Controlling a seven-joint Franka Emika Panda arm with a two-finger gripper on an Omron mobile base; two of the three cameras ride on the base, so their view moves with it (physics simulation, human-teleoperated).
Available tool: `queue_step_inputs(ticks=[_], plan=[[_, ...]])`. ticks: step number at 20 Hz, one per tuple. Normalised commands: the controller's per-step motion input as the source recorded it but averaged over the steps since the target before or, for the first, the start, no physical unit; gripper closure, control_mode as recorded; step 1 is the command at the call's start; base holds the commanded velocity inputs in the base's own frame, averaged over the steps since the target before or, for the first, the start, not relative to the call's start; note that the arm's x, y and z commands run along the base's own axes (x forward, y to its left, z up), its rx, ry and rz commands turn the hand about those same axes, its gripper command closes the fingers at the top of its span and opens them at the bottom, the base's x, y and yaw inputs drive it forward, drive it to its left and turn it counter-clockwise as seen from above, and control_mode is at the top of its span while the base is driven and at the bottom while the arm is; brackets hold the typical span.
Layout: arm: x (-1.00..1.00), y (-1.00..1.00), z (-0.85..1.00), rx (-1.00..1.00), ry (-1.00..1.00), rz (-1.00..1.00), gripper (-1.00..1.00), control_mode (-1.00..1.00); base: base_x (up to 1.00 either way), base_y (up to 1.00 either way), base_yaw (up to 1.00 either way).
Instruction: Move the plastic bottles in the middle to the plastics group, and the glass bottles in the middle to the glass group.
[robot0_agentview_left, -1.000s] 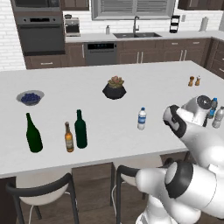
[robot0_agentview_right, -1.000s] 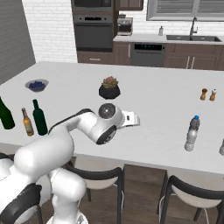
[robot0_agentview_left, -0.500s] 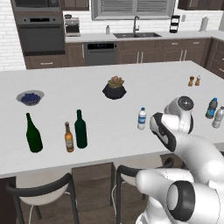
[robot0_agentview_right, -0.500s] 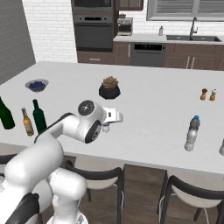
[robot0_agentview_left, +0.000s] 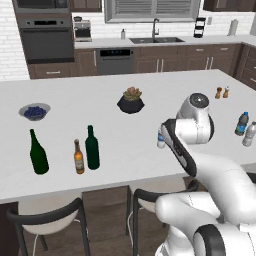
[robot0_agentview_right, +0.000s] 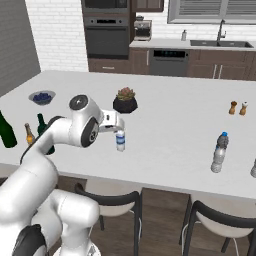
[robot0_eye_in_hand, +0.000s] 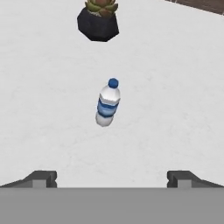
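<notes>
- The gripper (robot0_eye_in_hand: 112, 177) hangs above the white counter (robot0_agentview_left: 125, 135). Its two fingertips (robot0_eye_in_hand: 41, 178) stand wide apart and hold nothing.
- Under it, in the hand view, a small clear water bottle (robot0_eye_in_hand: 107, 103) with a blue cap and a blue label stands upright on the counter. It is apart from both fingertips.
- In the right base view this same bottle (robot0_agentview_right: 120, 139) stands near the middle of the counter, toward the front edge, just below the gripper (robot0_agentview_right: 118, 124).
- A dark pot with a plant (robot0_agentview_left: 131, 100) stands behind this bottle, toward the back edge.
- At the right end of the counter stand a dark bottle with a blue cap (robot0_agentview_left: 242, 123) and, just beside it, a clear bottle (robot0_agentview_left: 249, 134).
- Near the front left corner stand three glass bottles: a wide green wine bottle (robot0_agentview_left: 37, 152), a slim brown beer bottle (robot0_agentview_left: 78, 157) and a straight dark green bottle (robot0_agentview_left: 91, 148). The brown one is just beside the straight green one.
- A bowl with blue fruit (robot0_agentview_left: 34, 111) lies near the left edge.
- Two small shakers (robot0_agentview_left: 222, 92) stand toward the back right corner.
</notes>
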Motion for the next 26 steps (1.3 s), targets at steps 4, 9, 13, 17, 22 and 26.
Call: queue_step_inputs(ticks=[4,9,13,17,22,26], plan=[[0.41,0.40,-0.04,0.00,0.27,0.01,-1.00,-1.00,0.00,0.00,0.00],[0.50,0.02,-0.20,0.05,0.06,0.01,-1.00,-1.00,0.00,0.00,0.00],[0.79,-0.36,-0.05,0.25,0.00,0.00,-1.00,-1.00,0.00,0.00,0.00],[0.46,-0.35,0.00,0.17,0.00,-0.01,-1.00,-1.00,0.00,0.00,0.00],[0.19,-0.03,-0.03,-0.02,0.01,0.00,-1.00,-1.00,0.00,0.00,0.00],[0.28,0.02,0.00,-0.18,0.18,0.00,-1.00,-1.00,0.00,0.00,0.00]])
